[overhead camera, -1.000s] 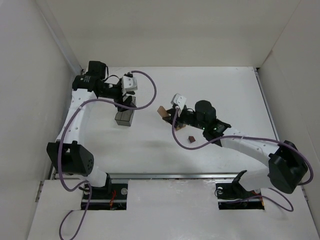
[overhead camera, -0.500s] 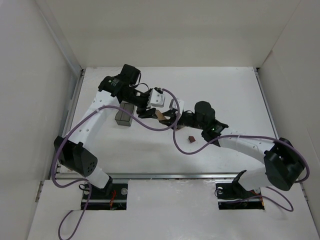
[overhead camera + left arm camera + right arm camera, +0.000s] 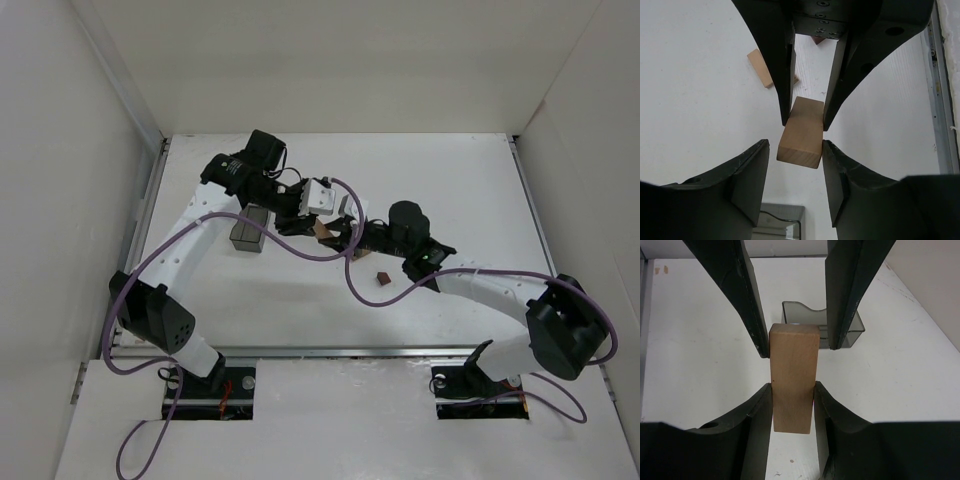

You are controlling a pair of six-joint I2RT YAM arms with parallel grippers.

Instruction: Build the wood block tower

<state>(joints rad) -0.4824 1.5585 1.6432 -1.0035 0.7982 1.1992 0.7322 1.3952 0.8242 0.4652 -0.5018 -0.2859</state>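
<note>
Left pincer (image 3: 795, 150) swung in, narrowing around the block (image 3: 801, 132) my right pincer (image 3: 792, 387) clamps; uneven closing could twist it loose.

Table (image 3: 470, 200): white, flat.
Lying on it: dark grey box (image 3: 249, 233); small reddish-brown block (image 3: 382, 278); tan wooden block (image 3: 761, 68).

Left arm (image 3: 190, 228) and right arm (image 3: 490, 290) both reach inward, wrists nose to nose. Right gripper (image 3: 792, 385) is clamped on one end of a block (image 3: 794, 360). Left gripper (image 3: 795, 145) straddles the other end, jaws slightly apart, not gripping.
</note>
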